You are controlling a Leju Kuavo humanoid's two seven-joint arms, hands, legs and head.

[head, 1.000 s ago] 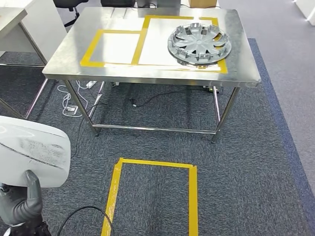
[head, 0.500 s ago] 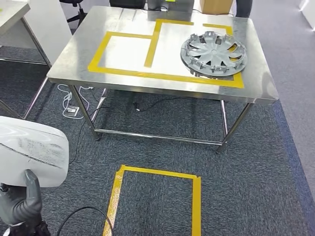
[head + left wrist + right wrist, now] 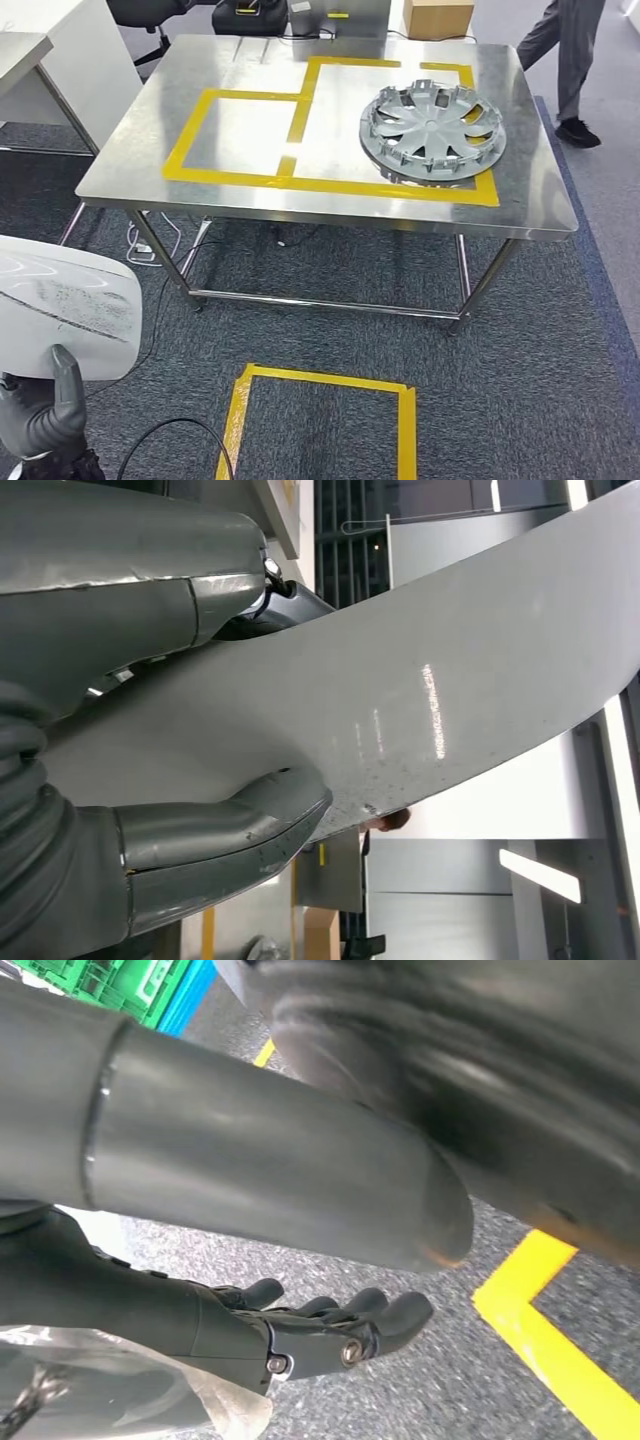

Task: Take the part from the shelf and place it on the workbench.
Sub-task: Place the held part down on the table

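one part is what i'm carrying here: the white panel (image 3: 64,310) sits low at my left in the head view, its long axis running roughly crosswise in front of me, and my left hand (image 3: 41,415) holds it from beneath, thumb up against its near face. the left wrist view confirms the hold, with the thumb (image 3: 226,825) pressed on one side of the panel (image 3: 423,690) and darker fingers (image 3: 290,595) wrapped over the other, so the fingers are clamped on it, not loose. moving across, the floor ahead carries a yellow tape square (image 3: 321,420) on grey carpet, and beyond it stands the steel tabletop (image 3: 136,150), well apart from the panel and ahead and to the right of it. on that surface i see a taped yellow frame (image 3: 226,135) that looks free on the left half, and a grey hubcap (image 3: 432,132) lying in the larger frame on the right half. so the relation i care about is this: the goal lies forward and rightward from my loaded left hand, and the nearer free frame is on that same side. my right hand (image 3: 317,1330) hangs over the carpet with its fingers loosely spread and nothing in them. farther right, a person's legs (image 3: 570,60) stand past the table's far corner. i judge the walk-in is unfinished and the placing not yet begun.
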